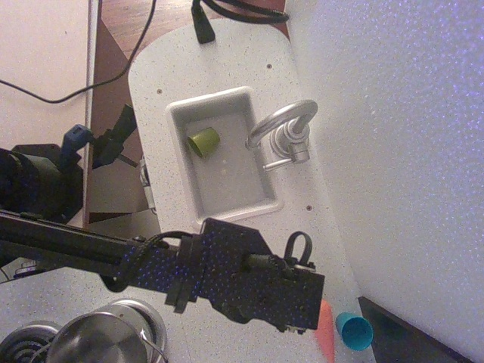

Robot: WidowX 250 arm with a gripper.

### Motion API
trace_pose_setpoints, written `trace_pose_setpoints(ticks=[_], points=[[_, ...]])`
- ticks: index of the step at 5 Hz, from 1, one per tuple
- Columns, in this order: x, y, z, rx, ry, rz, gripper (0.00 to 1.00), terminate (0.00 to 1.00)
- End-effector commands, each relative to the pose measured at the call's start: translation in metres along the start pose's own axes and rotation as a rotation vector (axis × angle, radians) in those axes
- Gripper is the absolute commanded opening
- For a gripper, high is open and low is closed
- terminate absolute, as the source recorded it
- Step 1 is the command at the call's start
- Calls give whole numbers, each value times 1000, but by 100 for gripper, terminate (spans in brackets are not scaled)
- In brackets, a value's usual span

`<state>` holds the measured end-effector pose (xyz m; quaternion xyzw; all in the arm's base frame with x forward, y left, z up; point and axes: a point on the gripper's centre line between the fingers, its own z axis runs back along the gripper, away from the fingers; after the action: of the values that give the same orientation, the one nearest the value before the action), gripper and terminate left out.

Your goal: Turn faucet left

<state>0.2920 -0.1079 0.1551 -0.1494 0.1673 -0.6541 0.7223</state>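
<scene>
The faucet is shiny silver and stands on the counter at the right rim of the white sink basin. Its arched spout reaches over the basin, and its thin lever sticks out from the round base towards the sink. My gripper hangs from the black arm at the bottom of the view, well below the faucet and apart from it. Only an orange-red carrot shows beside the gripper, so I cannot tell whether the jaws are open or shut. Nothing shows in them.
A green cup lies in the sink. A blue cup lies on the counter right beside the gripper. Metal pots stand at bottom left. A white wall runs along the right. Black cables lie at the top.
</scene>
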Motion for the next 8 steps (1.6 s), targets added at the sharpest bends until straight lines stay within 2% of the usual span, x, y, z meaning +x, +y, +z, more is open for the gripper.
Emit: trace_pose_setpoints(ticks=[1, 2, 3, 4, 5, 6, 7, 8], points=[[0, 0, 0, 0, 0, 0, 100, 0], [-41, 64, -8, 20, -188, 59, 100, 0], [-61, 92, 1, 85, -106, 106, 100, 0], [-80, 92, -4, 58, -94, 175, 100, 0], [-89, 90, 1, 20, -62, 120, 100, 0], [-94, 91, 4, -44, -116, 98, 100, 0], [-122, 31, 12, 190, -382, 143, 100, 0], [-166, -35, 33, 297, -234, 243, 100, 0]])
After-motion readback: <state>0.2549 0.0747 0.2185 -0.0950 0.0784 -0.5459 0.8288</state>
